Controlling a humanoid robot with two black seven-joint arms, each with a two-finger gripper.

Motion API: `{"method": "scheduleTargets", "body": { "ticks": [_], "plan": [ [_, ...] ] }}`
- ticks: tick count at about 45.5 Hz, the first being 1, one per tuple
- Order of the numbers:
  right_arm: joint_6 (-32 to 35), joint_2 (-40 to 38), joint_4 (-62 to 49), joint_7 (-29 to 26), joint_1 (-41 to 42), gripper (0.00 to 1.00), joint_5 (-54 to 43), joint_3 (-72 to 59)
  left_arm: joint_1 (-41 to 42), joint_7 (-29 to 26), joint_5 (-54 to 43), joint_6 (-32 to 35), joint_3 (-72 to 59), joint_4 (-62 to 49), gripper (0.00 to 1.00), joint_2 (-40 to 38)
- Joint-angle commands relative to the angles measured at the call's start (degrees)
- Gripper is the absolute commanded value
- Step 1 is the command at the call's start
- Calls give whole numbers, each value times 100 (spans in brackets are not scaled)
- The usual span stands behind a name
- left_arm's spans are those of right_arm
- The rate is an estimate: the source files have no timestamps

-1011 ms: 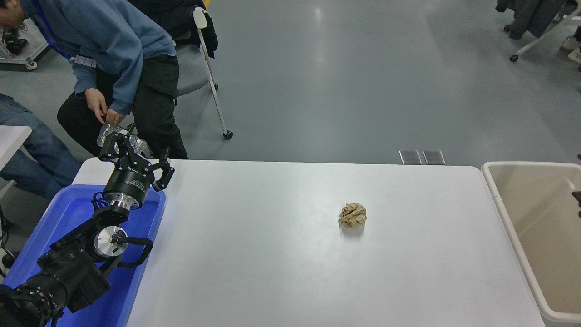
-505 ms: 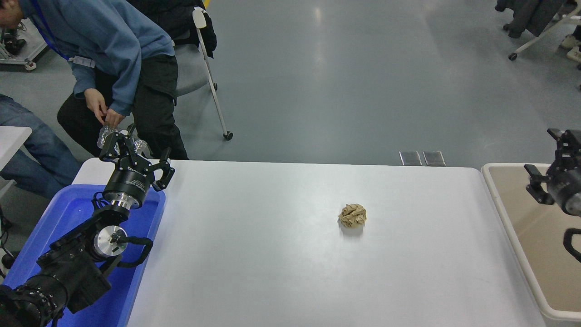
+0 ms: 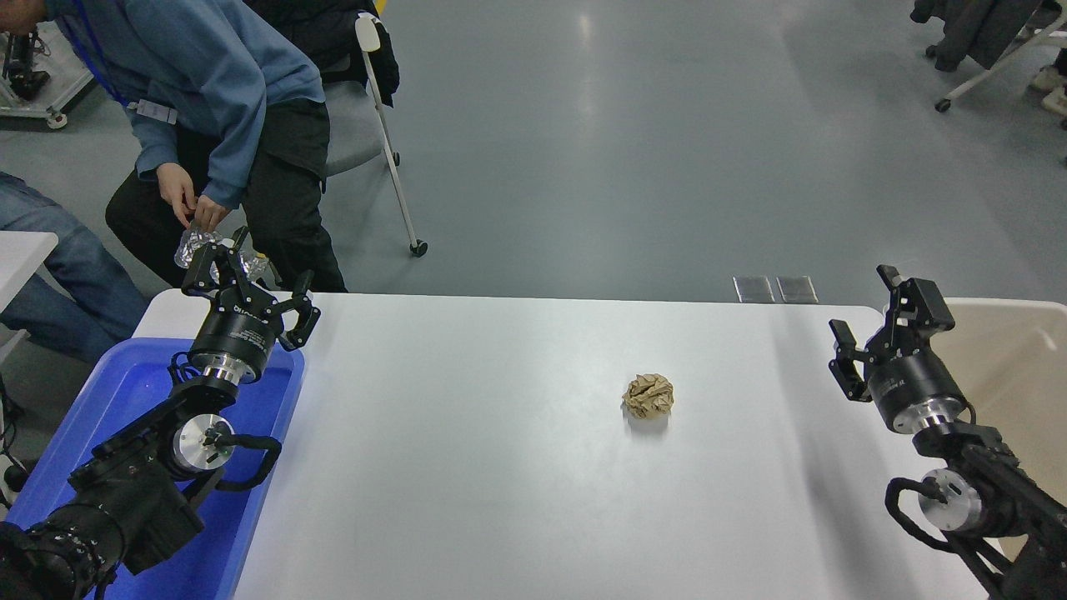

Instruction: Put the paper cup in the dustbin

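No paper cup shows anywhere in the head view; it is hidden or out of view. The beige dustbin (image 3: 1013,310) stands off the table's right end, partly covered by my right arm. My right gripper (image 3: 881,330) is open and empty, above the table's right edge beside the dustbin's near-left rim. My left gripper (image 3: 250,285) is open and empty, parked at the far left over the blue tub's far end.
A crumpled brown paper ball (image 3: 648,395) lies on the white table (image 3: 500,467), right of centre. A blue plastic tub (image 3: 125,383) stands at the left edge. A person (image 3: 208,92) bends at the far left corner, holding a crumpled clear wrapper (image 3: 190,244).
My right arm has come in from the right edge and moved left, from over the dustbin to the table's right edge. The left arm and the paper ball have not moved.
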Motion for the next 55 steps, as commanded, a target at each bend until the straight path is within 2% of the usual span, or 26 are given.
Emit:
{"method": "scheduleTargets", "body": {
  "ticks": [1, 14, 23, 30, 38, 55],
  "plan": [
    [23, 182, 3, 355, -110, 99, -174, -67, 0, 0, 0, 0, 0, 0, 100, 0],
    [-12, 271, -727, 381, 233, 99, -86, -234, 0, 0, 0, 0, 0, 0, 100, 0],
    [58, 323, -727, 381, 347, 99, -51, -234, 0, 0, 0, 0, 0, 0, 100, 0],
    [93, 411, -709, 381, 505, 99, 361, -243, 0, 0, 0, 0, 0, 0, 100, 0],
    [392, 411, -753, 381, 558, 99, 590, -199, 0, 0, 0, 0, 0, 0, 100, 0],
    [410, 420, -771, 416, 497, 99, 863, -138, 0, 0, 0, 0, 0, 0, 100, 0]
  ]
}}
